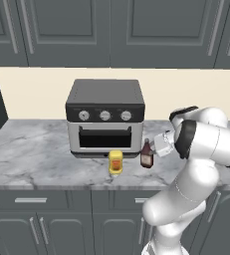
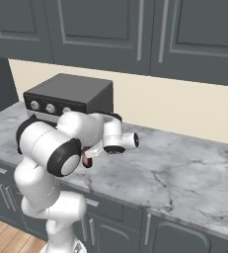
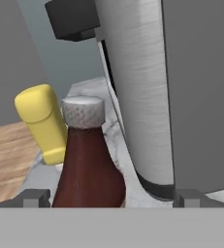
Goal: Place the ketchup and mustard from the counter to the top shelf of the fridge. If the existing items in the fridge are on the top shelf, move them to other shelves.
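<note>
While its hand (image 3: 106,198) stands apart around the ketchup (image 3: 87,164), the robot likely needs to clamp next.

The arm (image 1: 186,199) is showing as a chain of glossy white, rounded segments, thick and bulbous, each one swelling into the next. Black bands are ringing the joints (image 2: 66,157), the widest of them wrapping the big elbow-like segment, and a dark cap is sitting on the link nearest the hand. In the hand view the two fingers (image 3: 33,197) are appearing as small, blocky grey tips, plain and unmarked, with no cables or screws showing anywhere on the body.
</note>
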